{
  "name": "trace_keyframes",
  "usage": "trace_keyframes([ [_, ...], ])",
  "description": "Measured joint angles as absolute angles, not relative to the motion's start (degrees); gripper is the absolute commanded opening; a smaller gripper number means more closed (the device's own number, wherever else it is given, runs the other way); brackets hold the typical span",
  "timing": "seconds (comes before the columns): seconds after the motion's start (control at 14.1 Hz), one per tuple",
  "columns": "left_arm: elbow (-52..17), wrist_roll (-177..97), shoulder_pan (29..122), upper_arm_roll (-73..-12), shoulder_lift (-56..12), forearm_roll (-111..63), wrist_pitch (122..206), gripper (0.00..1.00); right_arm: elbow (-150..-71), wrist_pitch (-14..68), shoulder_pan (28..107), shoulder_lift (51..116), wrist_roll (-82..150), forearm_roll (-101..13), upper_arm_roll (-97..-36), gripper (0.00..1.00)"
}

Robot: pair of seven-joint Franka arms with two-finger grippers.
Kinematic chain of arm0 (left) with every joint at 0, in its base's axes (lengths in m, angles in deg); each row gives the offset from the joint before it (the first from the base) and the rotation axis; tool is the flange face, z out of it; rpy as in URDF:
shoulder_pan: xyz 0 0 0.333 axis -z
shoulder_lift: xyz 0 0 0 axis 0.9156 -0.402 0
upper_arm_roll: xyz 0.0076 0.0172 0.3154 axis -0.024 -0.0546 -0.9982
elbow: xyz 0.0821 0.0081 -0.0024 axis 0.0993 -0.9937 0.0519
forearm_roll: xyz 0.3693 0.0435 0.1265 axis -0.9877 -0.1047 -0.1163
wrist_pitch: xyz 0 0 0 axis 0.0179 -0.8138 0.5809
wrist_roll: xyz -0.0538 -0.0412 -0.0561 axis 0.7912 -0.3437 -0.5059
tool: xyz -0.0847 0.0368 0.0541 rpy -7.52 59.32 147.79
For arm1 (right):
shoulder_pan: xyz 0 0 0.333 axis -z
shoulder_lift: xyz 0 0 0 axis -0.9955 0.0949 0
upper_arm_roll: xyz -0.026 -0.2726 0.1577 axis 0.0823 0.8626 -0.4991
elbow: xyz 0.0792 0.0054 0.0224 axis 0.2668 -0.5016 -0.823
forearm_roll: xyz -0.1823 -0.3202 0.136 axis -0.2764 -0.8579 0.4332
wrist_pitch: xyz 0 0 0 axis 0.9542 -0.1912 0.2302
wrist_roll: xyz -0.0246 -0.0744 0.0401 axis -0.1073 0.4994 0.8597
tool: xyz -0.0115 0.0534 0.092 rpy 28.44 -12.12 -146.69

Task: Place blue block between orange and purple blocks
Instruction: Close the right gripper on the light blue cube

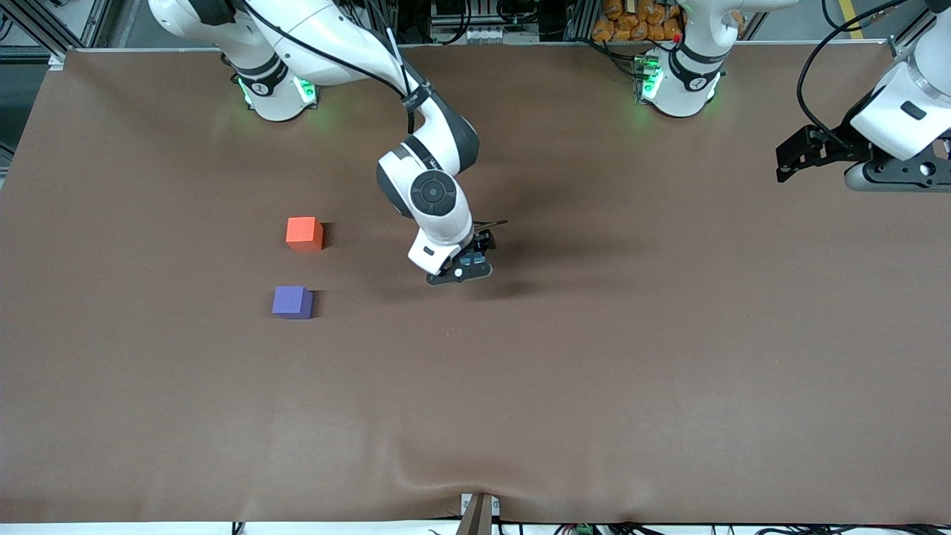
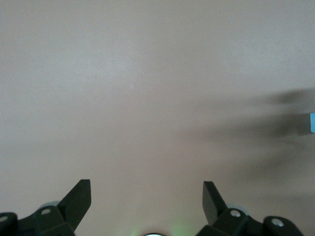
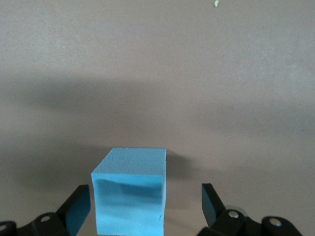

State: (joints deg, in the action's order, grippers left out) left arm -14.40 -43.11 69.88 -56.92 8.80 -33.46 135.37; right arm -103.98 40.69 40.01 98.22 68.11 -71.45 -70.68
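Note:
The blue block (image 3: 129, 191) sits on the brown table near its middle, mostly hidden under the right hand in the front view. My right gripper (image 1: 462, 266) is above it and open. One finger (image 3: 78, 209) is nearer to the block than the other (image 3: 210, 204). The orange block (image 1: 304, 232) and the purple block (image 1: 292, 302) lie toward the right arm's end, the purple one nearer the front camera, with a gap between them. My left gripper (image 1: 799, 157) waits open over the left arm's end, holding nothing.
The brown cloth (image 1: 594, 371) covers the whole table and has a wrinkle near a clamp (image 1: 476, 513) at the front edge. The two arm bases (image 1: 271, 89) (image 1: 680, 82) stand along the back edge.

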Motion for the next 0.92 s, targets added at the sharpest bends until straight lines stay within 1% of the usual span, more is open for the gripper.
trace_keyframes([
  [0.57, -14.2, -44.8, 69.9, -55.9, 9.0, -33.6, 135.2, 1.00, -104.5, 40.7, 39.6, 98.6, 70.2, -70.3, -70.7, 1.00],
  [0.92, -12.9, -45.1, 69.7, -55.6, 9.0, -33.4, 134.9, 1.00, -104.5, 41.0, 38.6, 99.6, 70.6, -69.6, -70.7, 1.00],
])
